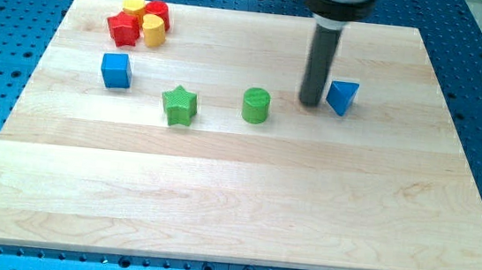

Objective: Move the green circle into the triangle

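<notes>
- between the green circle (pixel 255 105) and the blue triangle (pixel 342 98) stands our tip (pixel 311 103), just beside the triangle's left face in the view and a little apart from the circle.
- no claw hangs on this arm: it ends in a plain dark rod, so nothing is there to clench or release, and nothing is held.
- the circle, the task's own block, sits on the desk (pixel 217 195) to the view's left of our tip and slightly toward the view's bottom, upright and touching no other block.
- the triangle, its goal, lies to the view's right of our tip, so we are on the wrong side of the circle for a push.
- we judge the step in hand to be the repositioning: the push itself has not begun, and circle and triangle are near but apart.
- the next move calls for carrying our tip round the circle, not through it, to its far side at the view's left, then driving toward the view's right and a touch toward the top.
- the push line should run through the circle's middle, or the round block may slip off sideways.
- farther to the view's left of our tip lie a green star (pixel 179 106) and a blue cube (pixel 116 71); the detour should stop short of the star.
- a cluster of red and yellow blocks (pixel 139 21) sits well away toward the view's top left, out of the path.
</notes>
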{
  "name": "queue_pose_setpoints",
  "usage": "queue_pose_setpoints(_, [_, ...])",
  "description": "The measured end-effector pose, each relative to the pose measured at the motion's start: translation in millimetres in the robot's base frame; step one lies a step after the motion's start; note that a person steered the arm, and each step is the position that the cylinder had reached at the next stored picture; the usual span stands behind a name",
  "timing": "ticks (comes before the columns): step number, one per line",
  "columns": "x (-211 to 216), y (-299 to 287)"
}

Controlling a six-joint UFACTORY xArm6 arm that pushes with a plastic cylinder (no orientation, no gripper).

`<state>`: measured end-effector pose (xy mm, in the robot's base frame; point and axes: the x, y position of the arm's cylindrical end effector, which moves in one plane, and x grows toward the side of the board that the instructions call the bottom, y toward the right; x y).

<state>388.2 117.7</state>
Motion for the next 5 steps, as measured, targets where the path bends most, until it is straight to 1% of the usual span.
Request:
queue_pose_setpoints(1, [-0.8,55.2])
queue_pose_setpoints(2, [-6.8,47.5])
queue_pose_setpoints(3, [-24.8,-35.8])
queue_pose_setpoints(4, [-29.8,-163.7])
queue_pose_setpoints(5, [-5.2,-200.3])
